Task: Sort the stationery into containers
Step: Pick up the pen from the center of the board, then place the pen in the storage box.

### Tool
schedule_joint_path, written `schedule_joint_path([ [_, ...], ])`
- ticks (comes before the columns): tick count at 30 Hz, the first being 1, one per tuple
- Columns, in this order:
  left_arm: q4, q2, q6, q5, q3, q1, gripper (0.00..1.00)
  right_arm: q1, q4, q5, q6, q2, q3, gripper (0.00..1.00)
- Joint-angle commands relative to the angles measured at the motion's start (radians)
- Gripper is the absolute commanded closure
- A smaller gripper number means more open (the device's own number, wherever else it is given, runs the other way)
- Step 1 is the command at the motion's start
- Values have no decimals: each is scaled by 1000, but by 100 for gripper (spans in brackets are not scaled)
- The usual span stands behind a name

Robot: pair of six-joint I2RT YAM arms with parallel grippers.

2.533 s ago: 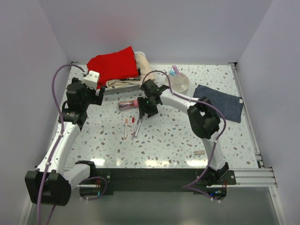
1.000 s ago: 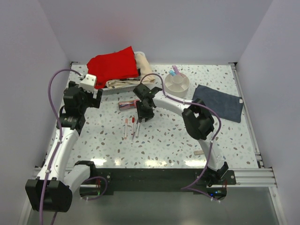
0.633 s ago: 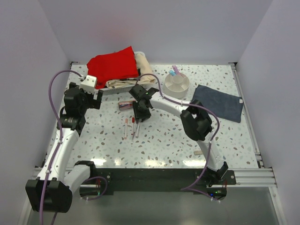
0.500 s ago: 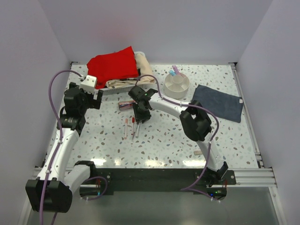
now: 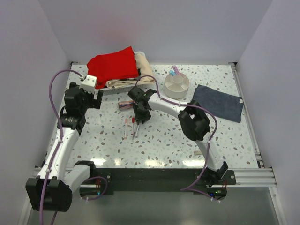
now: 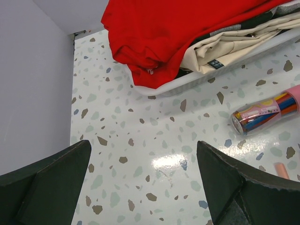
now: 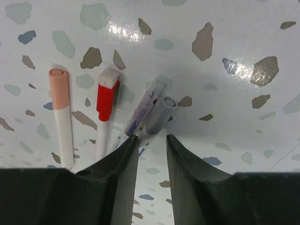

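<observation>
Several pens (image 7: pixel 107 96) under right claw (image 7: pixel 150 140), narrower and farther left than before.

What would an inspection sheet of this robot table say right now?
Surface: speckled table, glossy, no spills seen.
Job's things: four pens side by side; pink-capped tube lying nearby; eraser near the front edge; white organiser holding two markers.
Clutter: red cloth and beige cloth heaped at the back; dark cloth right of the organiser.
Grippers: left gripper wide open, empty; right gripper low over the pens' ends, jaws narrowly apart, no grip seen.
Cables: purple cables looping along both arms.
Surroundings: white walls; nothing else seen.
</observation>
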Motion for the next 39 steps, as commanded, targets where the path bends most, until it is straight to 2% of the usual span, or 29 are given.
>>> schedule_joint_path([
  [1,43,6,-23,19,20,8,0,6,-9,41,0,58,21,66],
  [7,45,10,-27,19,28,8,0,12,-12,72,-12,85,37,68],
  [11,46,13,-28,19,29,8,0,12,-26,96,-17,82,8,75],
  [14,48,16,-30,22,34,8,0,12,-23,95,-21,76,-9,77],
  [16,49,20,-31,25,37,8,0,10,-18,82,-38,73,-9,96],
  [17,48,24,-31,25,40,8,0,9,-13,78,-46,70,-9,100],
  [22,37,43,-19,33,68,8,0,-42,25,21,-130,-29,-43,100],
  [25,44,62,9,83,83,8,0,-80,52,9,-196,-166,-70,100],
  [31,144,122,70,218,106,8,0,-151,244,-43,-323,-477,-198,100],
  [33,199,154,73,299,129,8,0,-164,408,-42,-365,-592,-276,100],
  [37,268,257,49,471,186,1,0,-203,736,44,-498,-707,-370,100],
  [39,275,297,58,479,232,-40,0,-214,822,126,-556,-726,-403,100],
])
